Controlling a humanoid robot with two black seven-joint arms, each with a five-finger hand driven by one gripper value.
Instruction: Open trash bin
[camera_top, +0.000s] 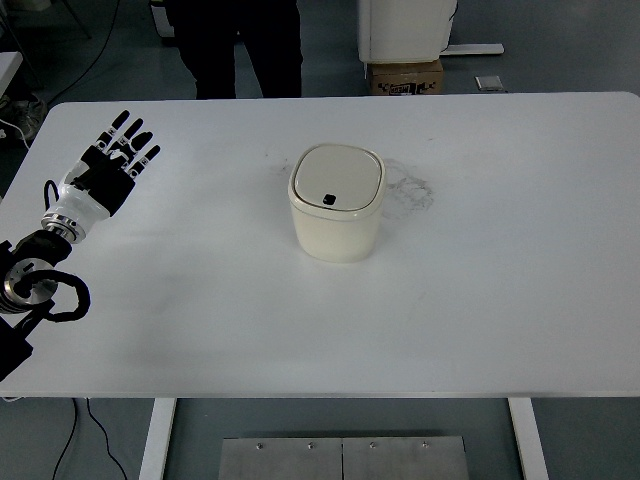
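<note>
Bin shut, my left hand (112, 165) spread wide, holding nothing.
Trash bin (336, 203) sits well right of it, mid-table.

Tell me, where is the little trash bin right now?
In the head view, the cream trash bin stands near the middle of the white table, lid shut, well right of the robot's open left hand.

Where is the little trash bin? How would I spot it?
Look at the big white table. Near its middle stands the trash bin, a cream tub with rounded corners. Its closed lid has a small black button, and nothing else stands nearby.
</note>
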